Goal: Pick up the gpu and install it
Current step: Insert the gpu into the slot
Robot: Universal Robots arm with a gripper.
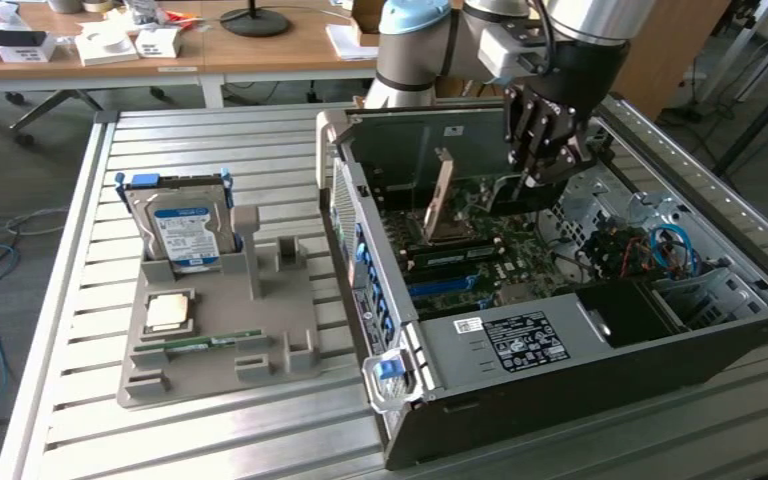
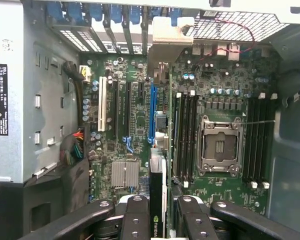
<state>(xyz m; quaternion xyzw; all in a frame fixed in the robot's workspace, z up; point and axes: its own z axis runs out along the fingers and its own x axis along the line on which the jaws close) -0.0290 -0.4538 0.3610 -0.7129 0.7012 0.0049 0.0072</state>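
End effector (image 2: 158, 212) gripping gpu (image 2: 158, 182) edge-on, hanging over motherboard (image 2: 135, 115) inside case (image 1: 558, 345), toward exterior view's 1 o'clock. Install step running, gpu not yet seated. Judging: seating calling for gpu edge lining up squarely over blue slot (image 2: 152, 112), then straight, even press.

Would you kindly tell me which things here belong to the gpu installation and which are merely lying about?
Job in hand: gpu, gripped edge-on in the pincer; open computer case; motherboard.
Lying about: hard drive, memory stick and square chip, all on the grey holder.
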